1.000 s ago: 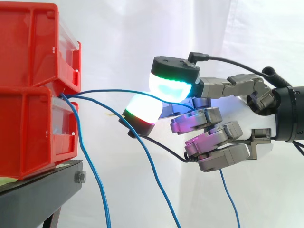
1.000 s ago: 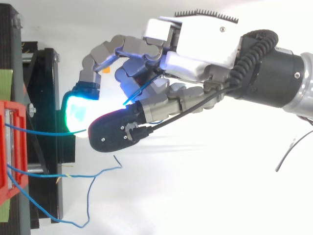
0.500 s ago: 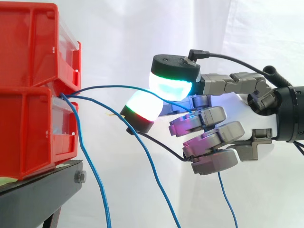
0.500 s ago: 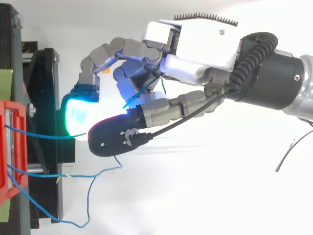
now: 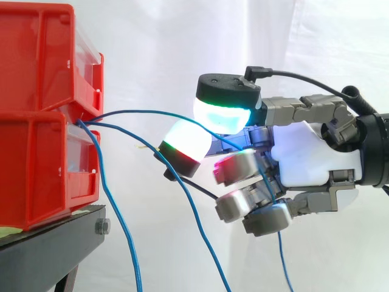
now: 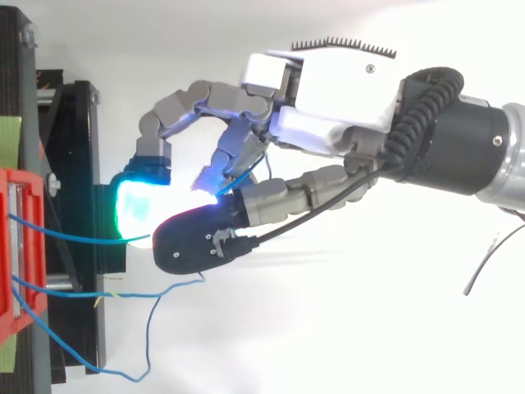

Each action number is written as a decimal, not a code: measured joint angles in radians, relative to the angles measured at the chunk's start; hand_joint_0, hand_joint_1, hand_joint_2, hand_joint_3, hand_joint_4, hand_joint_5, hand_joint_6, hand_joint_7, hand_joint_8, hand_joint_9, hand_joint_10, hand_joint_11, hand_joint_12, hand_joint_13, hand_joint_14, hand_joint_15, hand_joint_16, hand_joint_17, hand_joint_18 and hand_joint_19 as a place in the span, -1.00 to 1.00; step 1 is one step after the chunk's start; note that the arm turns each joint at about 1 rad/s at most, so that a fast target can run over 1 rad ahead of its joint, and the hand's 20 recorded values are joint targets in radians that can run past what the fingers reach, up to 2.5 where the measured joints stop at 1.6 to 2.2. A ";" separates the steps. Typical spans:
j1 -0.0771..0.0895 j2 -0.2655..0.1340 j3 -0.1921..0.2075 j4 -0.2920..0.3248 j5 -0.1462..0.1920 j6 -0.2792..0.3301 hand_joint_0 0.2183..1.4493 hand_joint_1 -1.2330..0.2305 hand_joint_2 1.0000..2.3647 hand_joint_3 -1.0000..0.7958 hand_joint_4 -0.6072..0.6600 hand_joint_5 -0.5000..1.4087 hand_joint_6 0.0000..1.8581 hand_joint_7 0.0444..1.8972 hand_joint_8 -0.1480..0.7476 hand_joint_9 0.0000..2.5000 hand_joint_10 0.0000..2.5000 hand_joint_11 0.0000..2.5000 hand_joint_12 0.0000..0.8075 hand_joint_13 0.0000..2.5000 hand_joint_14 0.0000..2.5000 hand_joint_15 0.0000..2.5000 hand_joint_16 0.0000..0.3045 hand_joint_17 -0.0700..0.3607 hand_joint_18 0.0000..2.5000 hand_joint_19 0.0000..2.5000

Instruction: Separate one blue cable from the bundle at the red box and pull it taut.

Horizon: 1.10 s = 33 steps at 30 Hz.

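At the left, two stacked red bins (image 5: pixel 42 121) sit on the black stand (image 5: pixel 51 243), and the cables come out at the seam between the bins. Two loose blue cables (image 5: pixel 124 231) droop from there toward the bottom edge, well below the one that is picked out. That blue cable (image 5: pixel 146 111) runs almost level to the right in a shallow arc, so it looks lifted clear of the others but not yet fully taut. It passes between the glowing pads (image 5: pixel 222 112) into the robot hand (image 5: pixel 307 161), whose fingers are curled round it to keep it from slipping as the arm draws back. Its free end hangs below the fingers and is cut off at the frame edge. The glow hides where the pads touch the cable, and the bins hide where the cables are fastened.
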 measured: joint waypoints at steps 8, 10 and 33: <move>0.001 0.000 0.000 -0.002 -0.001 0.000 -0.53 -0.37 -0.49 0.12 -0.18 -0.56 -0.06 0.16 0.09 -0.12 -0.98 -0.19 0.23 -0.26 -0.98 -0.32 -0.50 0.11 -0.27 -0.07; 0.001 0.000 0.000 -0.002 -0.001 0.000 -0.53 -0.32 -0.65 0.06 -0.04 -0.57 -0.05 0.12 0.14 -0.13 -0.99 -0.15 0.25 -0.26 -0.98 -0.32 -0.49 0.14 -0.28 -0.06; 0.001 0.000 0.000 -0.002 -0.002 -0.004 -0.48 -0.13 -1.00 -0.44 0.09 -0.59 -0.05 0.12 0.00 -0.14 -0.98 -0.01 0.04 -0.29 -0.98 -0.24 -0.63 -0.09 -0.38 0.03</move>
